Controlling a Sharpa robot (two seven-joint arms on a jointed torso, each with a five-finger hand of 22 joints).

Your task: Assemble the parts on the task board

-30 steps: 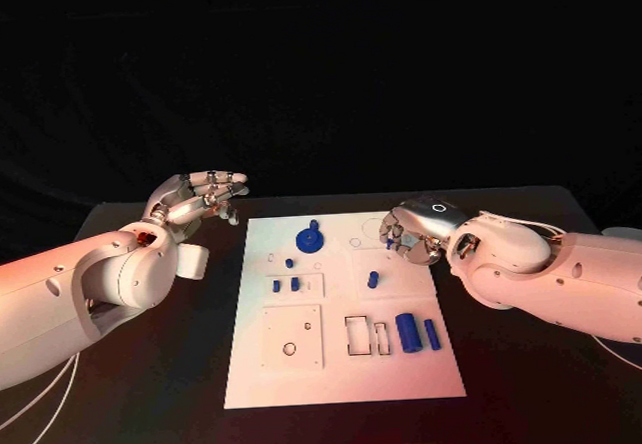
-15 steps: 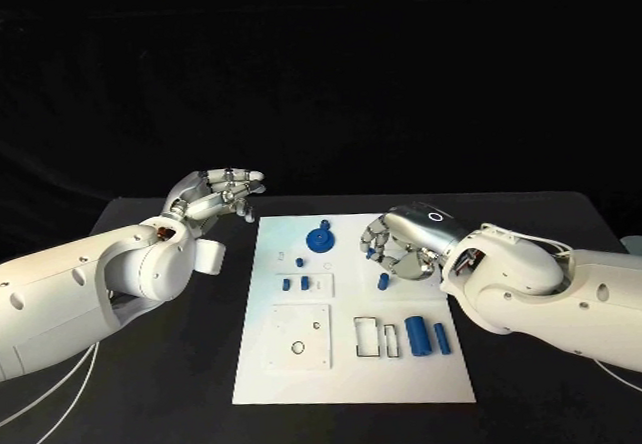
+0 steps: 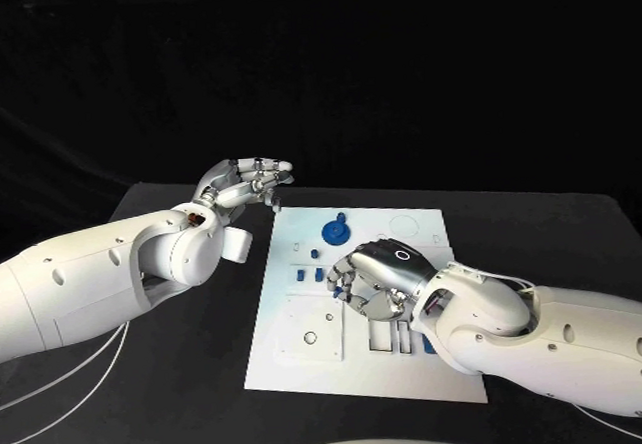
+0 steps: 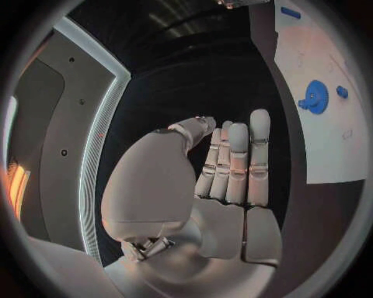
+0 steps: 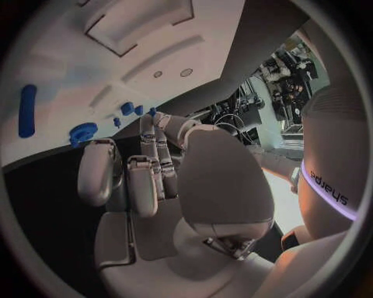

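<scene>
Over the task board (image 3: 293, 369), the right hand (image 3: 375, 284) seems to pinch a small blue part between thumb and fingertips, while the left hand (image 3: 244, 186) hovers beside it with fingers together, holding nothing.

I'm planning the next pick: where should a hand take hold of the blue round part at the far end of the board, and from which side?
Probably the raised knob at the middle of the blue round part, pinched from above. The disc looks to lie flat on the task board, leaving little rim to catch; the left hand is nearer.
</scene>
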